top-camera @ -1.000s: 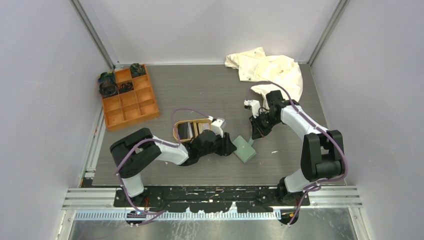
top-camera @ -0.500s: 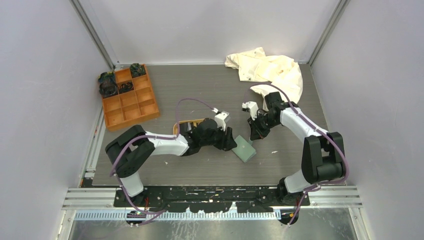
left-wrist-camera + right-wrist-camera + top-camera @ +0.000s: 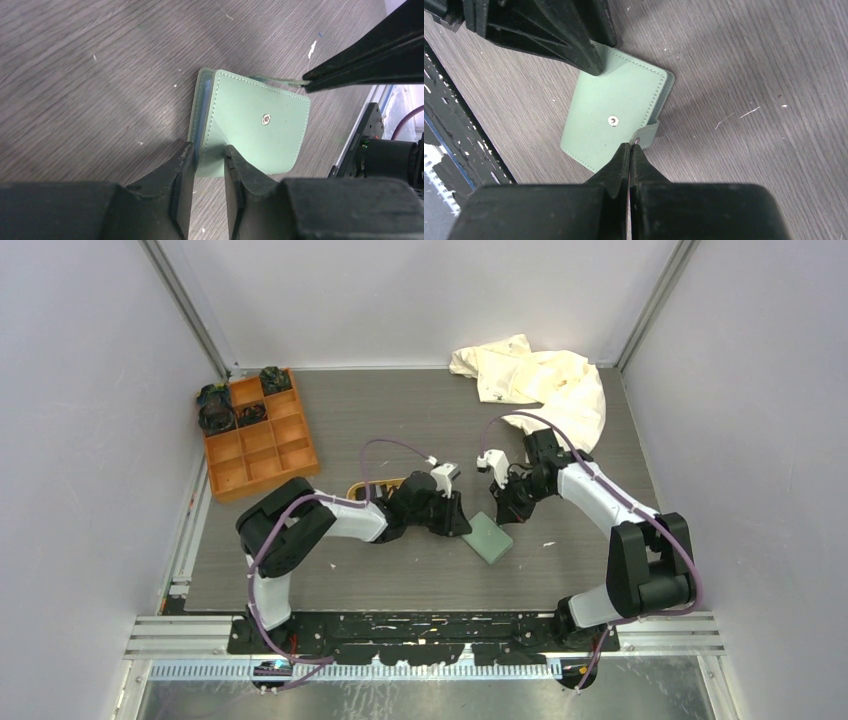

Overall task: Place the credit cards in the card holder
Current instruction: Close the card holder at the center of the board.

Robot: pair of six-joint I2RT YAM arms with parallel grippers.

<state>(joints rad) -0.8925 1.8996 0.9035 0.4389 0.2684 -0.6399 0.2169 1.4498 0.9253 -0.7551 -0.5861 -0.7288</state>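
Note:
The sage-green card holder [image 3: 488, 538] lies folded flat on the table, snap stud up [image 3: 266, 118]. My left gripper [image 3: 207, 150] is closing on its near corner at the folded edge, one finger [image 3: 182, 157] against the edge, the other on the cover. A thin light-blue edge [image 3: 204, 112], like a card's, shows between the holder's layers. My right gripper [image 3: 630, 145] is shut on the holder's small tab [image 3: 648, 134] and holds it pulled out sideways. In the top view the left gripper [image 3: 458, 522] and right gripper [image 3: 500, 514] are apart, at two corners of the holder. No other credit cards show.
An oval tan tray [image 3: 372, 483] is mostly hidden behind my left arm. An orange compartment box [image 3: 258, 435] with dark items in its rear cells stands at the back left. A crumpled white cloth [image 3: 535, 380] lies at the back right.
The left arm has swung forward and right, covering the tray, and its jaws have narrowed onto the holder's corner. The right gripper has shifted slightly left, still pinching the tab.

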